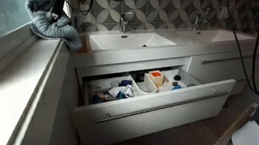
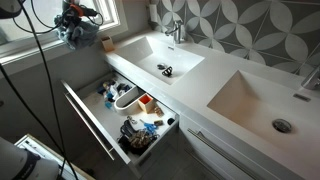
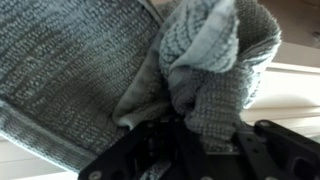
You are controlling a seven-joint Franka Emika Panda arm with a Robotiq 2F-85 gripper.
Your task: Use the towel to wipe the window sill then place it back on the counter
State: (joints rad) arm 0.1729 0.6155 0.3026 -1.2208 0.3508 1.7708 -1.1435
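- Bathroom daylight is falling on a white table [image 2: 195, 70] with two sinks. Below it a drawer [image 1: 157, 94] is hanging open, holding assorted small items.
- I am seeing the gripper [image 1: 62, 1] clenched on a thick bunch of the grey towel [image 1: 49, 22], which appears to be resting on the window sill [image 1: 12, 82] at the end nearest the table.
- Up close in the wrist view, the towel is spreading flat to one side of the gripper.
- I am judging it soft, light and floppy, with a knit that is unlikely to slip.
- Gripping a fat fold near the middle is suiting a wipe. An edge hold would be letting it trail.
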